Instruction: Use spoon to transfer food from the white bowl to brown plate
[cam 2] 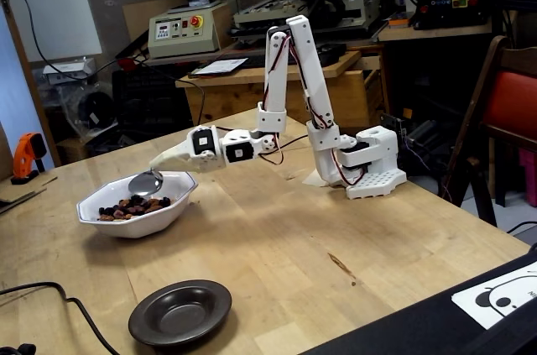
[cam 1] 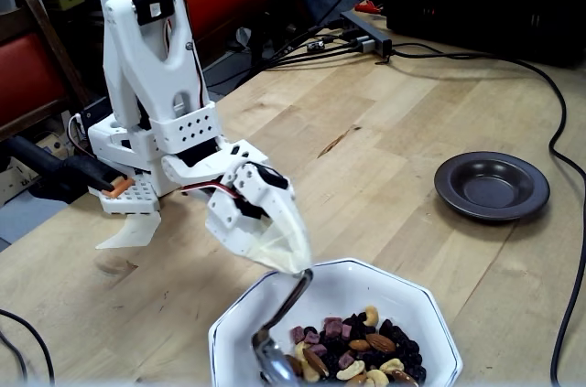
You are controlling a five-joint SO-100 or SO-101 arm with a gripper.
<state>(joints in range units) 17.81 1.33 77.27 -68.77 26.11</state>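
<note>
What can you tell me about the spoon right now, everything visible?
The spoon is shiny silver metal with a slim curved handle and an oval bowl. The tool grips the handle's upper end, so it hangs tilted into the white bowl. In a fixed view its bowl sits level with the rim, above the food; whether it carries any or touches the mix I cannot tell.

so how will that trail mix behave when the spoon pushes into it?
The food is loose, separate pieces, so it will likely shift and scatter rather than lift together. The rounded nuts may roll off the shallow, shiny spoon if it tilts. The white bowl has sloped walls that should contain spills.
</note>
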